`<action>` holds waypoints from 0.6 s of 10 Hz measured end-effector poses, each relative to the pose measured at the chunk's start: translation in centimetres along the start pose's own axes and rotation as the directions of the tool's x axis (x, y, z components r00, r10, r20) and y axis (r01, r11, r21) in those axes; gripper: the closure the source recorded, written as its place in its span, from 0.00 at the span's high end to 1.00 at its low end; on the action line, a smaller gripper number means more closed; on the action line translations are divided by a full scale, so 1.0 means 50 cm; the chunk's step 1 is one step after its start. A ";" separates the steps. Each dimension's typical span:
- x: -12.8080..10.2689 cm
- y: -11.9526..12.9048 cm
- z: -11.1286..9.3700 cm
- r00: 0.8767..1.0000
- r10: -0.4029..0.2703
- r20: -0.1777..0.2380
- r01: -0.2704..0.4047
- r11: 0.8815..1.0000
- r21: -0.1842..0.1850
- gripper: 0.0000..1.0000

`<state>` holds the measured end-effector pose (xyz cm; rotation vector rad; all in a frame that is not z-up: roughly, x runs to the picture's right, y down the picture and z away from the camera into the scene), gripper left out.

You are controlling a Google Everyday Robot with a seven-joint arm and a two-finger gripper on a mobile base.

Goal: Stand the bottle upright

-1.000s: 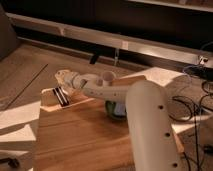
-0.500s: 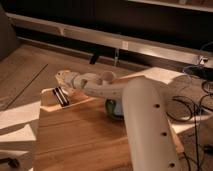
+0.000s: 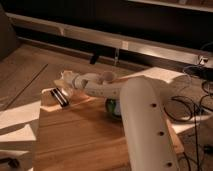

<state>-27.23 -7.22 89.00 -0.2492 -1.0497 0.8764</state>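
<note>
Reached slightly farther toward the frame's left-centre: tool [image 3: 68, 84] beside the striped block [image 3: 61, 96] on the wooden surface [image 3: 80, 135]. Grip state impossible to tell. Bottle not identifiable, probably hidden at the tool; upright step apparently unfinished.

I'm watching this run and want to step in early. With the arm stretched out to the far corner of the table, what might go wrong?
The tool is at the far left corner of the table, so a nudge might send the bottle off the edge. The striped block lies just beside the tool and may get bumped. The arm hides most of the green bowl, so a sweep back might knock it.
</note>
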 end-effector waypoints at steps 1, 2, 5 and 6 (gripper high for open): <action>-0.001 -0.001 0.000 1.000 0.000 0.002 0.000 1.000 0.000 0.80; -0.003 -0.001 0.000 1.000 0.000 0.004 0.000 1.000 0.001 0.80; -0.007 -0.003 0.000 1.000 0.001 0.008 -0.001 1.000 0.002 0.80; -0.008 -0.002 0.000 1.000 0.001 0.009 -0.001 1.000 0.001 0.80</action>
